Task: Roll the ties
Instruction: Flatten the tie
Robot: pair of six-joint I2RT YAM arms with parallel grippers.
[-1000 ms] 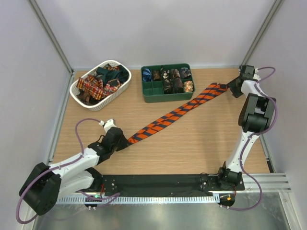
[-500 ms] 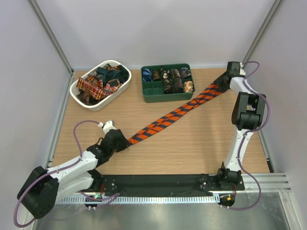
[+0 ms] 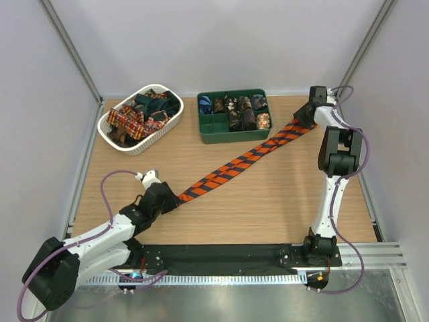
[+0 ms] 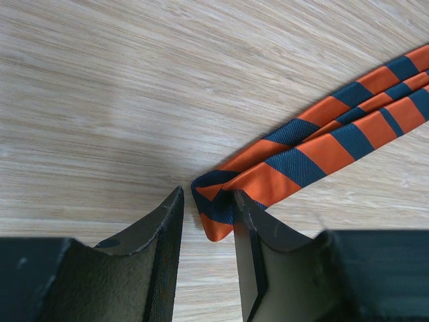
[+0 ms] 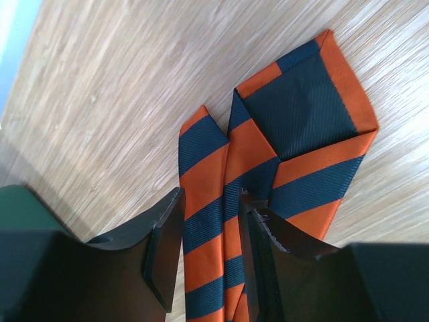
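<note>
The orange-and-black striped tie (image 3: 241,161) lies flat in a diagonal across the table, narrow end near left, wide end far right. My left gripper (image 3: 171,202) is open at the narrow end. In the left wrist view the folded tip (image 4: 221,208) lies between the open fingers of that gripper (image 4: 208,204), touching the right one. My right gripper (image 3: 305,118) is open over the wide end. In the right wrist view its fingers straddle the tie's narrower left strand, with the wide end (image 5: 301,121) to their right.
A white oval basket (image 3: 114,134) at the back left holds several loose ties (image 3: 137,115). A green compartment tray (image 3: 214,134) at the back middle holds rolled ties (image 3: 242,111). The frame posts stand at the back corners.
My right gripper has moved left along the back edge, over the tie's wide end. My left arm has shifted slightly. The tie has stayed in place.
</note>
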